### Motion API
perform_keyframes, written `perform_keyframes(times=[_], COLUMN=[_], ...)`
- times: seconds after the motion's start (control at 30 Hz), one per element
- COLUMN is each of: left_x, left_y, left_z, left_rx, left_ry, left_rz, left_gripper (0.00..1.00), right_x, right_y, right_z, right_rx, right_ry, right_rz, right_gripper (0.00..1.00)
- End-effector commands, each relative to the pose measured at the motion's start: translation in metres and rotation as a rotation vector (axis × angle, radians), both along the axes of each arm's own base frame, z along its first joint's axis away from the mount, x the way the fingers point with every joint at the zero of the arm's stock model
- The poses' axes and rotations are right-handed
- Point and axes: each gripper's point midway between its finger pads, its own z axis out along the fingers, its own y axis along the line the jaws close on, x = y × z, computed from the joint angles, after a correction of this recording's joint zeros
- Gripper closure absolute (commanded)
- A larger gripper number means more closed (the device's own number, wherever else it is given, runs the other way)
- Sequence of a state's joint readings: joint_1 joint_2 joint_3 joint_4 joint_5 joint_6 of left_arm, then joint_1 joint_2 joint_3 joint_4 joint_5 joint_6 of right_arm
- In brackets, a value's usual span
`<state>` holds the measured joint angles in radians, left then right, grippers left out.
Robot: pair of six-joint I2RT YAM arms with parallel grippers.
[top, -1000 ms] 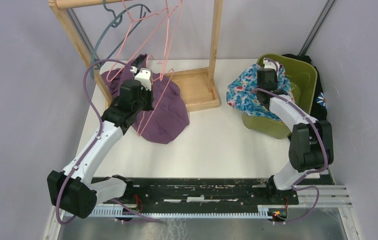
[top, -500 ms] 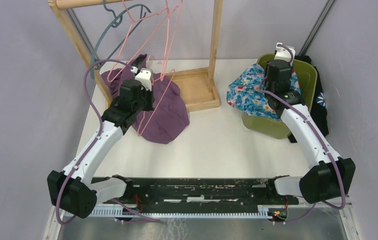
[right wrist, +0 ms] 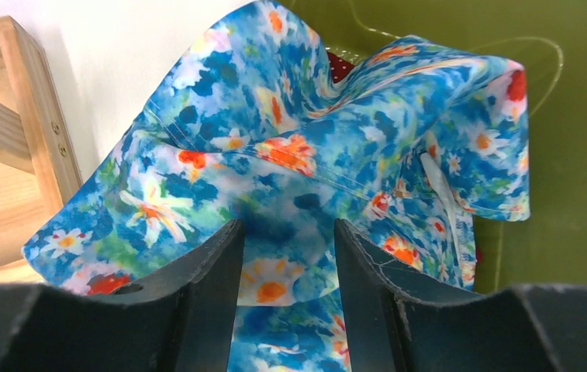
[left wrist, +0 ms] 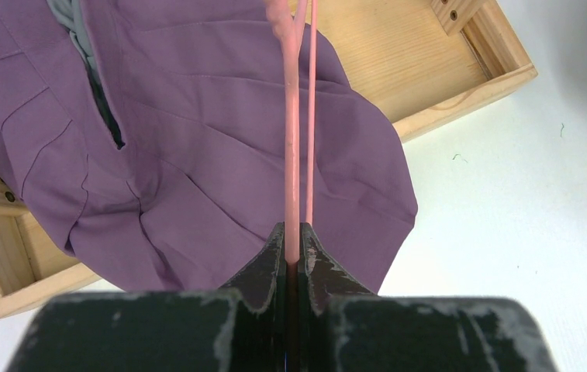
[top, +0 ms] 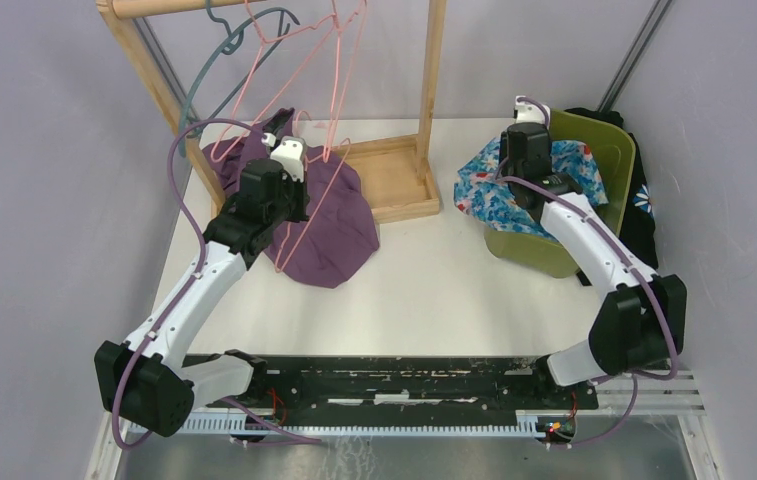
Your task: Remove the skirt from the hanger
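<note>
Top external, left gripper (left wrist: 293, 239) pinching hanger (left wrist: 291, 155) over skirt (left wrist: 197, 163), right gripper (right wrist: 288, 232) parted, empty, over floral cloth (right wrist: 313, 139)

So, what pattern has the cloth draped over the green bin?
Blue floral print, orange and white flowers; the cloth shows best in the right wrist view.

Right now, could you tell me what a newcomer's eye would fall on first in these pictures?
The purple skirt lies crumpled on the table's left side, partly over the wooden rack's base, with the left pincer shut on a pink hanger above it. On the right, a bright blue floral cloth drapes over the rim of a green bin, the right pincer open just above it.
</note>
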<state>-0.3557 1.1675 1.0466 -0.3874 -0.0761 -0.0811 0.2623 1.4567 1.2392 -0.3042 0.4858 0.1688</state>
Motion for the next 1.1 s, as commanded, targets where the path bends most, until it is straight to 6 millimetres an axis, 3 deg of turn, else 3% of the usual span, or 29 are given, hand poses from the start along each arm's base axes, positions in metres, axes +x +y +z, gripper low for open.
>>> perform_keyframes(times=[0.0, 0.13, 0.17, 0.23, 0.27, 0.37, 0.47, 0.63, 0.77, 0.83, 0.97, 1.07], left_x=[0.007, 0.007, 0.007, 0.008, 0.008, 0.008, 0.007, 0.006, 0.006, 0.005, 0.006, 0.006], left_y=[-0.003, -0.002, -0.002, -0.002, -0.003, -0.003, -0.002, -0.001, -0.001, 0.0, -0.001, -0.001], left_z=[0.016, 0.017, 0.016, 0.016, 0.015, 0.015, 0.015, 0.018, 0.021, 0.022, 0.021, 0.021], left_rx=[0.0, 0.005, 0.004, 0.005, 0.006, 0.005, 0.006, 0.005, 0.002, 0.003, 0.004, 0.004], left_ry=[-0.066, -0.07, -0.069, -0.067, -0.065, -0.065, -0.067, -0.075, -0.082, -0.085, -0.081, -0.081], left_rz=[-0.021, -0.018, -0.018, -0.018, -0.019, -0.019, -0.016, -0.015, -0.015, -0.011, -0.013, -0.01], left_gripper=[0.97, 0.97, 0.97, 0.97, 0.97, 0.97, 0.97, 0.97, 0.97, 0.97, 0.97, 0.97], right_x=[0.012, 0.014, 0.014, 0.015, 0.014, 0.011, 0.002, -0.017, -0.023, -0.022, -0.009, -0.002], right_y=[0.009, 0.008, 0.008, 0.009, 0.008, 0.001, -0.021, -0.101, -0.168, -0.18, -0.168, -0.147], right_z=[-0.004, -0.021, -0.025, -0.025, -0.024, -0.016, 0.004, 0.033, 0.009, -0.008, -0.047, -0.078], right_rx=[0.023, 0.01, 0.008, 0.005, 0.003, -0.008, -0.072, -0.269, -0.143, -0.136, -0.085, -0.03], right_ry=[-0.018, 0.014, 0.023, 0.029, 0.029, 0.005, -0.05, -0.088, -0.066, -0.019, 0.072, 0.15], right_rz=[0.008, 0.004, 0.004, 0.005, 0.002, -0.028, -0.122, -0.404, -0.545, -0.556, -0.498, -0.418], right_gripper=[0.47, 0.51, 0.58, 0.9, 0.98, 0.99, 0.99, 0.99, 0.99, 0.99, 0.99, 0.99])
